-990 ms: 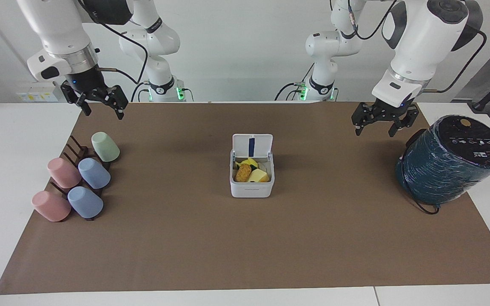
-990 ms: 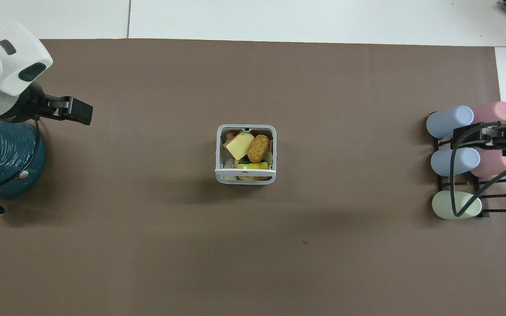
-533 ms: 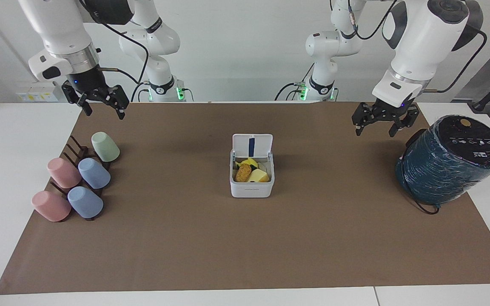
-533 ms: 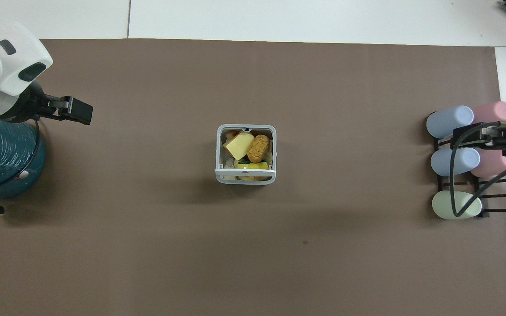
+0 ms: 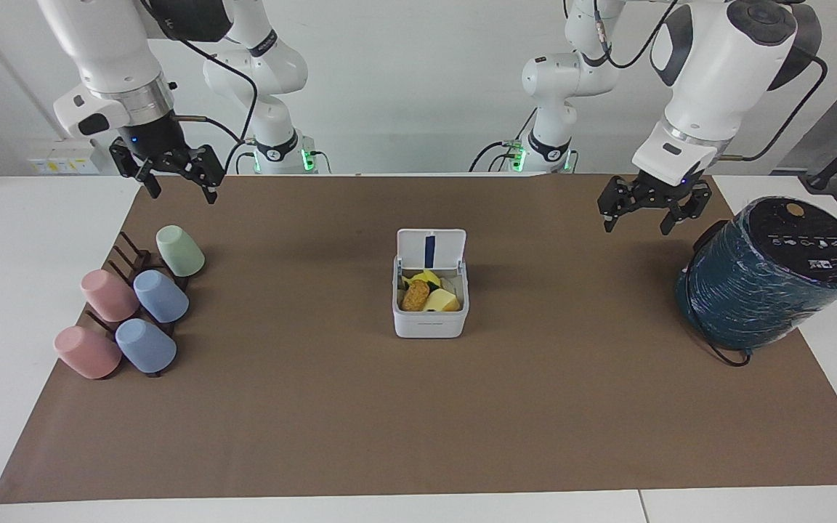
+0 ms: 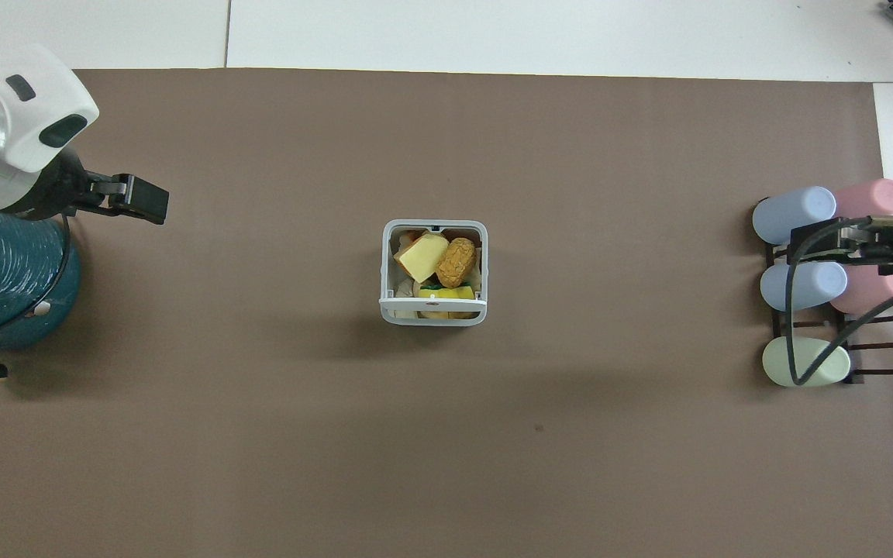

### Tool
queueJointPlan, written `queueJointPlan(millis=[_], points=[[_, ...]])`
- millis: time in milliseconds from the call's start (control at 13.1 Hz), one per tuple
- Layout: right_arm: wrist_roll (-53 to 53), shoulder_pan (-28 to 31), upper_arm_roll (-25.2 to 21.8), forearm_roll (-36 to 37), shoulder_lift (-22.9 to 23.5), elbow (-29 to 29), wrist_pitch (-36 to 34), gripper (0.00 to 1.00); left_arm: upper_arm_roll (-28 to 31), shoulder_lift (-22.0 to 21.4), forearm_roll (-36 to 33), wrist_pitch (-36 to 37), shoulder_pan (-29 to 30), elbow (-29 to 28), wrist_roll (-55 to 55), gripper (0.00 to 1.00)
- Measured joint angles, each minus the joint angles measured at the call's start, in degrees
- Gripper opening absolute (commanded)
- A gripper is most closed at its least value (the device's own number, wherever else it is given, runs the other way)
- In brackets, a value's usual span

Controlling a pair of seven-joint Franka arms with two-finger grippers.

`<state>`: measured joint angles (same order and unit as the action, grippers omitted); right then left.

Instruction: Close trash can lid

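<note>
Brown mat (image 5: pixel 418 421) — trash can (image 5: pixel 429 316) centred, lid (image 5: pixel 431 249) upright on robot side; left gripper (image 5: pixel 644 211) and right gripper (image 5: pixel 175 171) both spread open, neither clearly nearer.

The trash can (image 5: pixel 429 319) is white, and its lid (image 5: pixel 431 249) is white with a blue strip down the underside. Inside lie a pale yellow wedge (image 6: pixel 420 257), a speckled golden-brown lump (image 6: pixel 456 262) and a bright yellow piece (image 6: pixel 446 293). The mat (image 5: pixel 418 421) is plain brown on a white worktop (image 5: pixel 19 240). The cylinder (image 5: pixel 767 280) is dark teal with a black top. Two pink cups (image 5: pixel 107 294), two blue cups (image 5: pixel 160 296) and one pale green cup (image 5: pixel 179 250) sit on a dark brown rack (image 5: pixel 128 254).
</note>
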<state>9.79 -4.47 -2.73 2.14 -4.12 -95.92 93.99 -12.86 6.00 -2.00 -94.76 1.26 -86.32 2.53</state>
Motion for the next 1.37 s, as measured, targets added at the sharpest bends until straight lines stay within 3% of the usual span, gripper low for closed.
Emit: queueJointPlan(millis=[381,762,990,1143,1219,1371], points=[[-3.5,0.1,0.0,0.0,-0.1,0.1,-1.6,1.00,-0.7,-0.7,1.5,0.0,-1.8,-1.5,3.9,1.00],[-5.5,0.2,-0.5,0.0,-0.4,0.1,-3.0,1.00,-1.1,-3.4,1.7,0.0,-11.1,-6.3,18.0,0.97],[-5.5,0.3,-0.6,-0.3,-0.4,0.1,-3.7,1.00,-1.2,-5.6,3.2,-1.5,-16.1,-10.4,26.5,0.53],[-5.5,0.4,-0.9,-1.4,-0.4,0.1,-4.1,1.00,-1.3,-6.9,4.8,-4.7,-19.4,-13.2,33.8,0.31],[-5.5,0.4,-1.0,-1.5,-0.4,0.1,-4.1,1.00,-1.3,-7.5,5.7,-7.1,-21.0,-14.7,37.2,0.23],[-5.5,0.4,-1.0,-1.5,-0.4,0.1,-4.1,1.00,-1.3,-8.7,7.8,-13.4,-23.7,-18.5,42.0,0.19]])
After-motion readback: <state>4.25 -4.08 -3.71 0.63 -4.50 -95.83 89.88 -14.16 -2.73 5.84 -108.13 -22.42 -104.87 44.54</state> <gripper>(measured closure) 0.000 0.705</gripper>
